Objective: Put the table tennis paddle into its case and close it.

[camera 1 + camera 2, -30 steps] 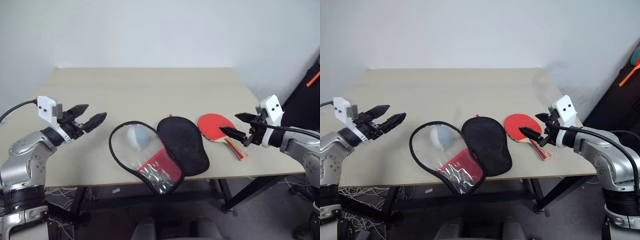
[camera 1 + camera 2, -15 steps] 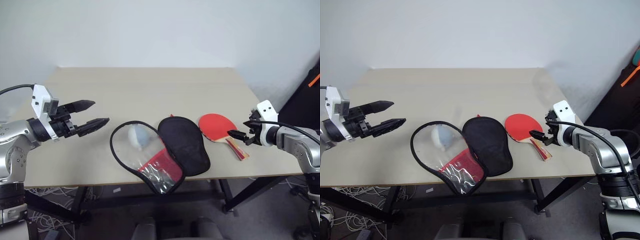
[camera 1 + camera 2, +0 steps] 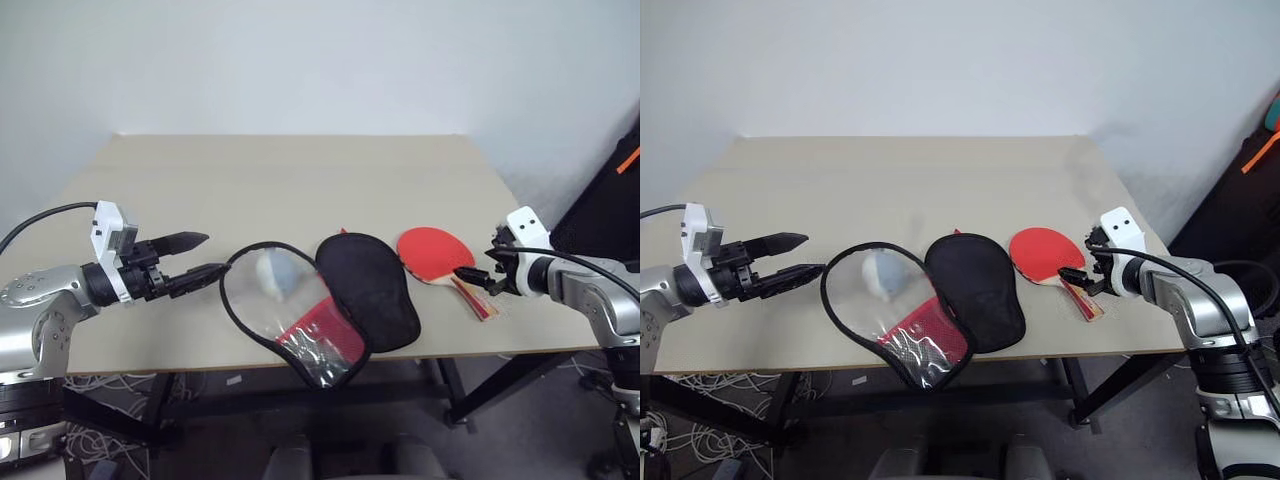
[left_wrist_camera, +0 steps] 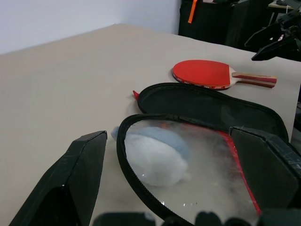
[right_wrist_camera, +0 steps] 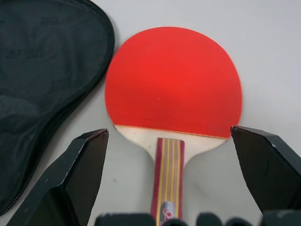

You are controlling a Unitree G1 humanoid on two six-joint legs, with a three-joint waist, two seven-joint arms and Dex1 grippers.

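- The table tennis paddle (image 5: 173, 82) lies flat on the table (image 3: 300, 170) near its right edge, red face up, handle toward the right gripper (image 3: 478, 277); that gripper's jaws stand wide to either side of the handle, holding nothing
- Its case (image 3: 320, 300) lies unzipped and spread open just left of the paddle, black lining beside pale shiny lining
- The left gripper (image 3: 195, 258) hovers at the case's left rim, spread wide, empty
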